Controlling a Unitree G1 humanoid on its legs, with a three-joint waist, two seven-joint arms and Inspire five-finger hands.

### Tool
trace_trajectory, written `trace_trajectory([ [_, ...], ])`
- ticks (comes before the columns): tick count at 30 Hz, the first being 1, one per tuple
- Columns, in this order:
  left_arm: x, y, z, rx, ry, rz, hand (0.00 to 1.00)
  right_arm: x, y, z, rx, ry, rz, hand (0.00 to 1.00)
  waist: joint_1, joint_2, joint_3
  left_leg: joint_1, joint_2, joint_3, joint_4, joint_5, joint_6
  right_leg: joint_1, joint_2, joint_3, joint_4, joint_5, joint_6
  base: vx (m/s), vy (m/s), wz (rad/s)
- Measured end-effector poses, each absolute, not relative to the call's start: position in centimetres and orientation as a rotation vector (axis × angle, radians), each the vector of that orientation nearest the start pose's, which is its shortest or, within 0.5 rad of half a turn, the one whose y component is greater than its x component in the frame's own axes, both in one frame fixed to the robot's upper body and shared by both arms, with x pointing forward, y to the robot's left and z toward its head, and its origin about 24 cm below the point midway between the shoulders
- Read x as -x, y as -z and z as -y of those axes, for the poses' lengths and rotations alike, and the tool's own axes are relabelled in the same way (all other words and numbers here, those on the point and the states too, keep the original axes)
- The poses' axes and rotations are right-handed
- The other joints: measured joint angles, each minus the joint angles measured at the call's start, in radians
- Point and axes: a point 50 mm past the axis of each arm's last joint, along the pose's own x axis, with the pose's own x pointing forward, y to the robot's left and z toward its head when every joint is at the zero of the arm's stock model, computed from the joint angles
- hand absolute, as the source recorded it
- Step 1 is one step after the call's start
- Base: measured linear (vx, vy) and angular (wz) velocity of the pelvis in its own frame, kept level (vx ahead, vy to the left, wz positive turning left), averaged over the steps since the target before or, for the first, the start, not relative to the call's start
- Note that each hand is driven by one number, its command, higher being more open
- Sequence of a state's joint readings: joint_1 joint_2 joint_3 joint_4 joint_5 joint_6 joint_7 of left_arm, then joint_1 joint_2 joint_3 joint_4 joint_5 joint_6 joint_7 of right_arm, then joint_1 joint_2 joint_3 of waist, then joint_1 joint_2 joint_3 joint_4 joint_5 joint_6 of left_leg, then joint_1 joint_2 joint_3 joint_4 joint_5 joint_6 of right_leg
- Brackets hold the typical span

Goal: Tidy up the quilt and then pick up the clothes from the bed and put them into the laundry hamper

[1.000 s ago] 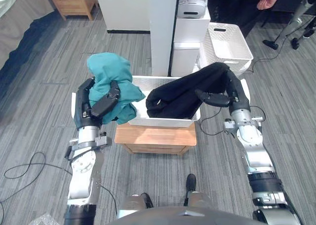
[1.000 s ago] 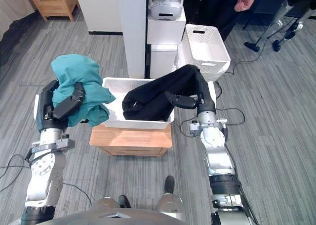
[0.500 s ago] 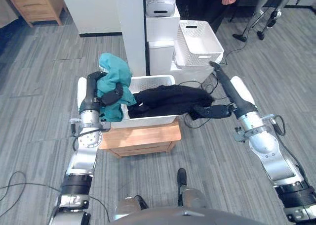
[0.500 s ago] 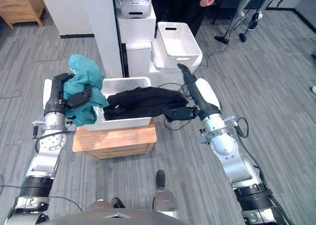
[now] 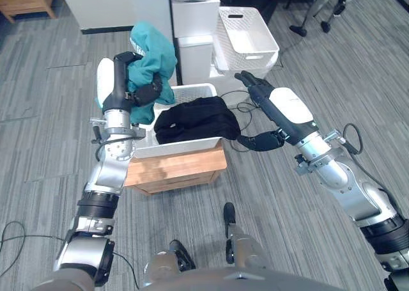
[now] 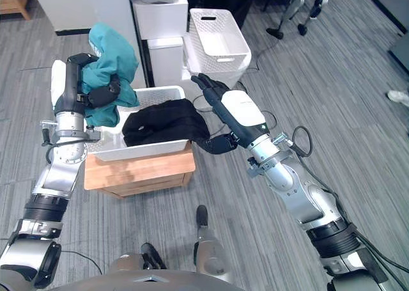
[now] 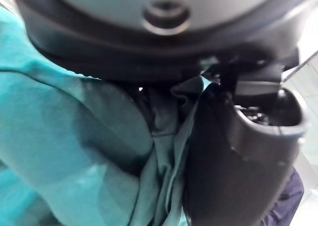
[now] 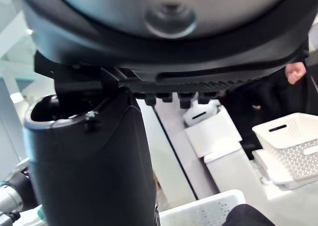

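Over grey floor [image 5: 51, 137]: L fingers [image 5: 148, 91] round teal garment [image 5: 156, 48], R fingers [image 5: 252, 83] straight by hamper [image 5: 182, 148].

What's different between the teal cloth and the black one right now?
The teal cloth is bunched up in the air, gripped by the left robot hand; the black cloth lies loose in the white basket. The teal one is raised above the basket's rim; the black one mounds inside it. Both are crumpled garments.
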State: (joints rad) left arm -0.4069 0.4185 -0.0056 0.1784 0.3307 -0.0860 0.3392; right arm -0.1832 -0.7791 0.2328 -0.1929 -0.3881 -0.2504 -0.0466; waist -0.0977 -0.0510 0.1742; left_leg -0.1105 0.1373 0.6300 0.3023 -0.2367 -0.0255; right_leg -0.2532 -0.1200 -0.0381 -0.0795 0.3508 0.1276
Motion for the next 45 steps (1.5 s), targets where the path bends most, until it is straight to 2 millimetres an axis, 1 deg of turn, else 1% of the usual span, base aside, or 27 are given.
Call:
trace_trajectory([
  [1, -32.1, -15.0, -21.8, -0.688, -0.332, 0.427, 0.0, -25.9, -15.1, 18.0, 1.128, -0.337, 0.587, 1.0, -0.011, 0.011, 0.001, -0.02, 0.011, 0.006, 0.008, 0.0, 0.0, -0.019, 0.006, 0.006, 0.0, 0.02, 0.002, -0.03, 0.045, -0.24],
  [2, -32.2, -14.9, -21.9, -0.689, -0.333, 0.419, 0.0, -25.8, -15.1, 18.0, 1.128, -0.339, 0.586, 1.0, -0.016, 0.012, 0.001, -0.024, 0.013, 0.009, 0.01, 0.0, 0.0, -0.026, 0.01, 0.012, 0.0, 0.024, 0.003, -0.02, 0.039, -0.26],
  [5, -32.8, -13.3, -22.6, -0.699, -0.341, 0.334, 0.0, -25.6, -14.6, 18.1, 1.123, -0.345, 0.567, 1.0, -0.026, 0.021, 0.006, -0.029, 0.017, 0.049, 0.012, -0.004, -0.004, -0.049, 0.018, 0.047, 0.0, 0.024, 0.003, 0.0, 0.027, -0.32],
  [6, -32.9, -12.5, -23.0, -0.705, -0.344, 0.294, 1.0, -25.5, -14.3, 18.1, 1.12, -0.348, 0.558, 1.0, -0.04, 0.029, 0.01, -0.034, 0.019, 0.055, 0.013, -0.006, -0.004, -0.057, 0.02, 0.054, 0.0, 0.024, 0.003, 0.01, 0.03, -0.26],
  [8, -33.0, -11.4, -23.5, -0.711, -0.347, 0.24, 1.0, -25.2, -13.8, 18.3, 1.114, -0.351, 0.536, 1.0, -0.05, 0.038, 0.015, -0.039, 0.023, 0.064, 0.017, -0.008, -0.006, -0.066, 0.024, 0.069, 0.0, 0.024, 0.003, 0.02, 0.021, -0.18],
  [10, -33.0, -9.5, -24.1, -0.716, -0.353, 0.141, 1.0, -24.6, -12.7, 18.6, 1.101, -0.357, 0.489, 1.0, -0.057, 0.048, 0.021, -0.041, 0.039, 0.075, 0.028, -0.013, -0.013, -0.074, 0.037, 0.07, 0.0, 0.024, 0.003, 0.04, 0.003, -0.23],
  [11, -33.0, -9.1, -24.3, -0.714, -0.358, 0.119, 1.0, -24.5, -12.4, 18.7, 1.095, -0.357, 0.479, 1.0, -0.062, 0.051, 0.023, -0.042, 0.042, 0.075, 0.03, -0.013, -0.014, -0.074, 0.04, 0.07, 0.0, 0.024, 0.003, 0.05, -0.006, -0.09],
  [13, -32.8, -7.6, -24.9, -0.694, -0.377, 0.036, 1.0, -23.9, -11.5, 19.0, 1.076, -0.335, 0.441, 1.0, -0.07, 0.06, 0.028, -0.042, 0.052, 0.074, 0.035, -0.012, -0.02, -0.073, 0.049, 0.07, 0.0, 0.024, 0.003, 0.05, 0.001, -0.03],
  [18, -31.6, -5.6, -25.9, -0.644, -0.42, -0.06, 1.0, -22.7, -9.6, 19.4, 0.989, -0.264, 0.362, 1.0, -0.072, 0.072, 0.035, -0.033, 0.06, 0.067, 0.042, -0.012, -0.022, -0.053, 0.052, 0.068, 0.0, 0.021, 0.002, 0.04, 0.02, 0.07],
  [20, -29.8, -4.7, -26.1, -0.611, -0.446, -0.069, 1.0, -21.6, -8.1, 19.8, 0.922, -0.219, 0.292, 1.0, -0.072, 0.072, 0.035, -0.012, 0.06, 0.055, 0.044, -0.015, -0.027, -0.021, 0.049, 0.054, 0.0, -0.01, -0.017, 0.05, 0.017, 0.25],
  [22, -27.2, -4.2, -25.9, -0.569, -0.463, -0.048, 1.0, -20.3, -6.4, 20.2, 0.845, -0.155, 0.202, 1.0, -0.069, 0.067, 0.032, 0.016, 0.047, 0.039, 0.044, -0.021, -0.034, 0.023, 0.032, 0.032, -0.001, -0.087, -0.034, 0.07, -0.021, 0.32],
  [23, -25.9, -3.9, -25.6, -0.544, -0.464, -0.046, 1.0, -20.0, -5.3, 20.6, 0.813, -0.122, 0.146, 1.0, -0.066, 0.08, 0.024, 0.019, 0.05, 0.03, 0.053, -0.027, -0.039, 0.034, 0.031, 0.021, -0.001, -0.115, -0.049, 0.06, -0.054, 0.22],
  [25, -24.5, -3.6, -25.1, -0.484, -0.449, -0.05, 1.0, -19.7, -3.8, 21.3, 0.788, -0.079, 0.059, 1.0, -0.059, 0.104, 0.009, 0.017, 0.056, 0.015, 0.055, -0.027, -0.042, 0.042, 0.036, 0.007, -0.001, -0.12, -0.05, 0.05, -0.054, 0.19],
  [26, -23.8, -3.6, -24.5, -0.425, -0.429, -0.041, 1.0, -19.3, -2.7, 21.9, 0.768, -0.044, -0.014, 1.0, -0.044, 0.117, 0.001, 0.021, 0.066, 0.005, 0.063, -0.03, -0.048, 0.052, 0.042, -0.003, -0.001, -0.123, -0.051, 0.04, -0.033, 0.2],
  [28, -22.4, -4.0, -23.4, -0.313, -0.39, 0.005, 1.0, -18.5, -0.8, 22.6, 0.722, 0.015, -0.128, 1.0, -0.028, 0.123, -0.002, 0.051, 0.077, -0.011, 0.062, -0.03, -0.053, 0.085, 0.05, -0.016, -0.001, -0.124, -0.051, 0.05, -0.021, 0.18],
  [31, -21.0, -4.6, -22.4, -0.219, -0.351, 0.064, 1.0, -17.2, 0.6, 22.8, 0.66, 0.076, -0.209, 1.0, -0.016, 0.118, -0.013, 0.067, 0.076, -0.034, 0.061, -0.032, -0.055, 0.117, 0.048, -0.04, -0.001, -0.133, -0.046, 0.0, 0.012, 0.2],
  [32, -20.4, -4.5, -22.4, -0.209, -0.352, 0.066, 1.0, -16.6, 1.7, 22.6, 0.637, 0.079, -0.256, 1.0, -0.014, 0.11, -0.033, 0.066, 0.071, -0.04, 0.058, -0.031, -0.053, 0.12, 0.043, -0.048, -0.001, -0.143, -0.053, -0.02, 0.017, 0.22],
  [33, -20.2, -4.4, -22.4, -0.201, -0.354, 0.061, 1.0, -16.4, 2.3, 22.6, 0.626, 0.081, -0.284, 1.0, -0.013, 0.108, -0.042, 0.066, 0.069, -0.045, 0.056, -0.03, -0.052, 0.123, 0.041, -0.053, -0.001, -0.145, -0.052, -0.01, 0.012, 0.28],
  [35, -19.3, -3.4, -22.1, -0.14, -0.376, 0.022, 1.0, -15.1, 4.9, 22.5, 0.577, 0.091, -0.414, 1.0, -0.008, 0.102, -0.06, 0.08, 0.058, -0.062, 0.04, -0.022, -0.049, 0.142, 0.033, -0.073, -0.001, -0.153, -0.054, -0.01, 0.015, 0.26],
  [36, -18.9, -3.1, -22.1, -0.116, -0.389, 0.008, 1.0, -14.7, 5.6, 22.4, 0.565, 0.093, -0.449, 1.0, -0.002, 0.101, -0.061, 0.086, 0.057, -0.063, 0.037, -0.021, -0.05, 0.149, 0.033, -0.074, -0.001, -0.156, -0.051, -0.01, 0.014, 0.15],
  [37, -18.3, -2.5, -22.1, -0.075, -0.407, -0.018, 1.0, -14.1, 6.6, 22.3, 0.548, 0.095, -0.5, 1.0, 0.003, 0.102, -0.07, 0.087, 0.055, -0.071, 0.033, -0.019, -0.05, 0.153, 0.032, -0.081, -0.001, -0.162, -0.052, 0.0, 0.002, 0.21],
  [39, -16.6, -0.7, -21.8, 0.001, -0.452, -0.099, 1.0, -12.0, 9.2, 22.0, 0.5, 0.104, -0.654, 1.0, 0.013, 0.101, -0.077, 0.104, 0.046, -0.09, 0.011, -0.006, -0.05, 0.174, 0.026, -0.103, -0.001, -0.166, -0.056, 0.02, 0.001, 0.29],
  [41, -15.2, 1.4, -21.9, 0.042, -0.484, -0.192, 1.0, -10.9, 10.5, 21.7, 0.469, 0.107, -0.734, 1.0, 0.026, 0.102, -0.078, 0.124, 0.044, -0.09, -0.001, -0.001, -0.052, 0.191, 0.026, -0.106, -0.001, -0.168, -0.058, 0.02, 0.006, 0.09],
  [42, -13.7, 4.2, -22.3, 0.084, -0.515, -0.322, 1.0, -10.1, 11.3, 21.3, 0.428, 0.123, -0.79, 1.0, 0.038, 0.1, -0.078, 0.148, 0.044, -0.083, -0.013, 0.002, -0.055, 0.208, 0.028, -0.107, -0.001, -0.175, -0.059, 0.0, 0.0, 0.0],
  [43, -13.0, 5.3, -22.4, 0.099, -0.529, -0.384, 1.0, -9.9, 11.5, 21.1, 0.398, 0.136, -0.805, 1.0, 0.04, 0.098, -0.079, 0.157, 0.044, -0.078, -0.017, 0.003, -0.056, 0.214, 0.028, -0.107, -0.001, -0.178, -0.06, 0.0, 0.0, 0.0],
  [44, -11.2, 7.8, -22.6, 0.135, -0.572, -0.51, 1.0, -9.4, 11.8, 21.0, 0.347, 0.174, -0.827, 1.0, 0.04, 0.088, -0.084, 0.173, 0.043, -0.072, -0.034, 0.003, -0.055, 0.225, 0.028, -0.113, -0.001, -0.194, -0.068, 0.0, 0.0, 0.0],
  [45, -9.4, 9.7, -22.5, 0.152, -0.607, -0.621, 1.0, -9.0, 12.0, 20.9, 0.313, 0.211, -0.844, 1.0, 0.042, 0.082, -0.096, 0.189, 0.043, -0.056, -0.048, 0.005, -0.054, 0.231, 0.027, -0.123, -0.001, -0.2, -0.072, 0.01, -0.01, -0.06],
])
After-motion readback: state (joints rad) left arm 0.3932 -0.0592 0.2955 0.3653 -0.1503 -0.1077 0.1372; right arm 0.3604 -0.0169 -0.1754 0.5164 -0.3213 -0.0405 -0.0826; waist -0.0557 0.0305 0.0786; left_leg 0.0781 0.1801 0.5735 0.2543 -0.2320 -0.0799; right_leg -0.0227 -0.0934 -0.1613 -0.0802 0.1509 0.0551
